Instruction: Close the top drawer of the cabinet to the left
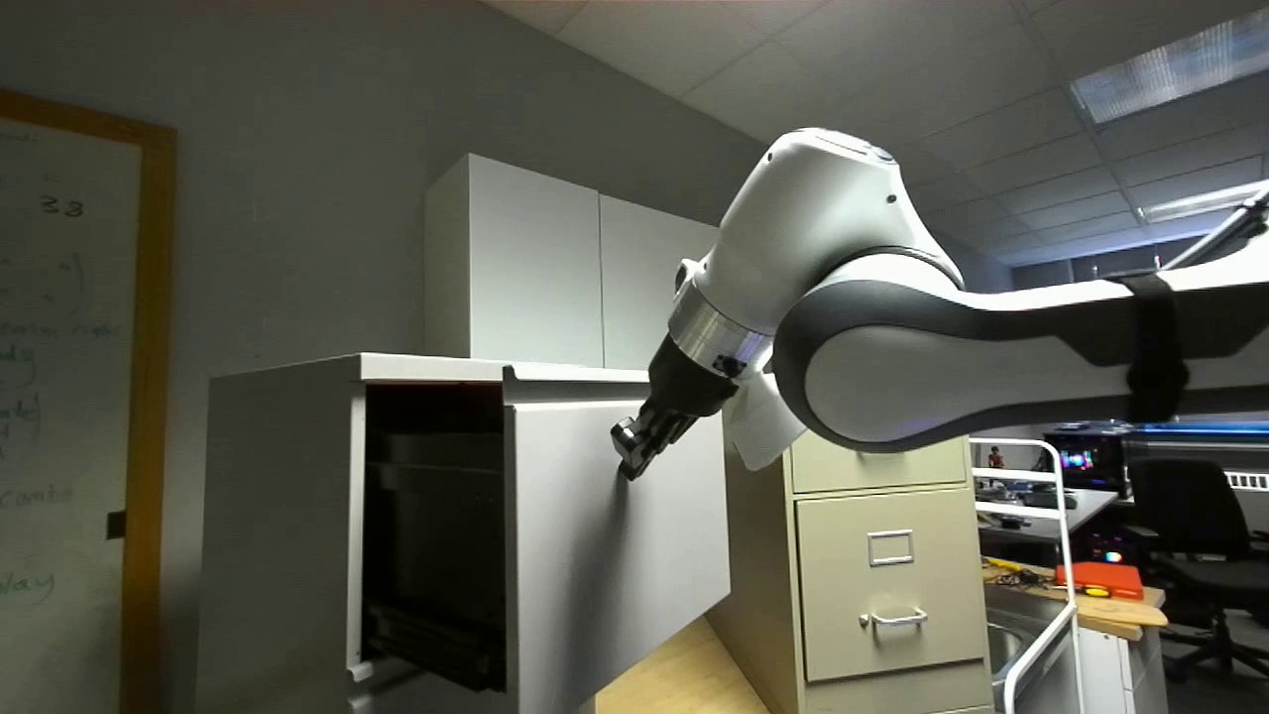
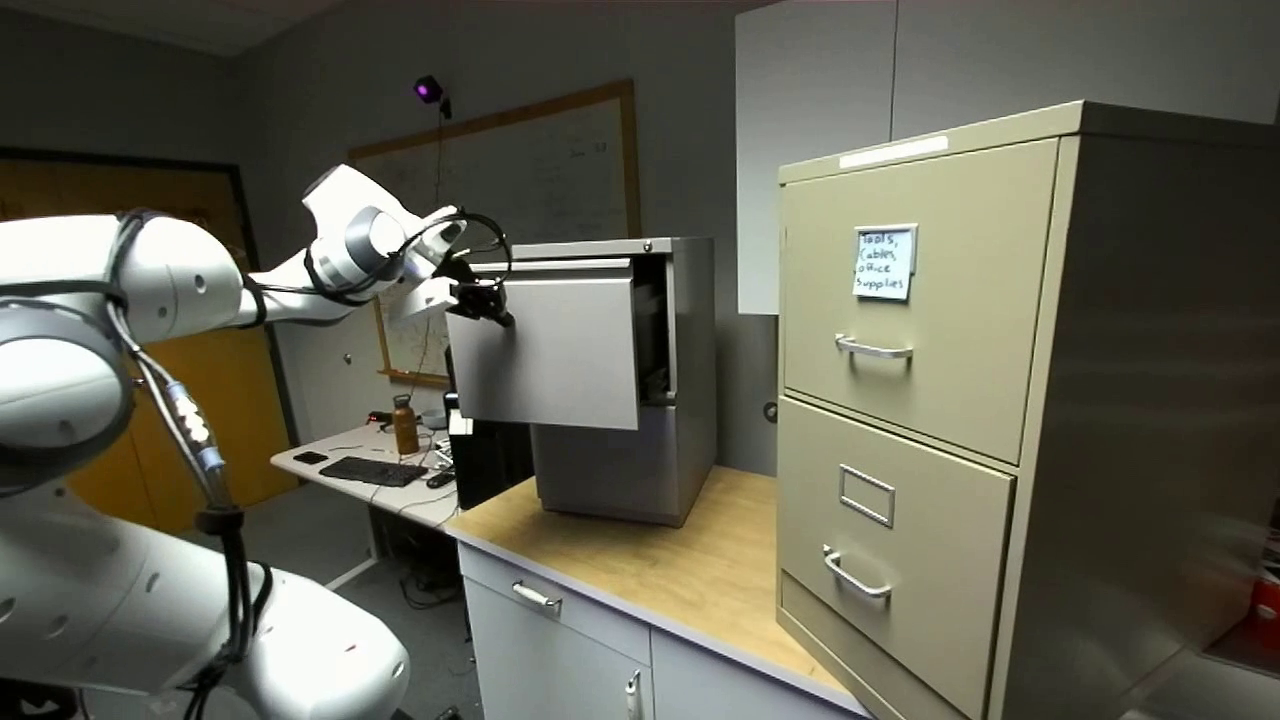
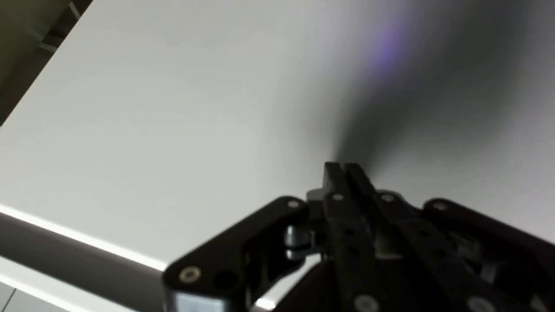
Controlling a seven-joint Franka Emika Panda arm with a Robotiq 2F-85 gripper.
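The top drawer [image 1: 649, 526] stands well out from the grey cabinet [image 2: 695, 330], its dark inside showing between its front and the cabinet. Out ahead of the cabinet, the gripper [image 3: 342, 165] has its fingers [image 3: 333, 175] narrow, tips close side by side. The drawer's front lies between those tips and the cabinet, its upper half right at them, touching or just short, though I cannot tell which
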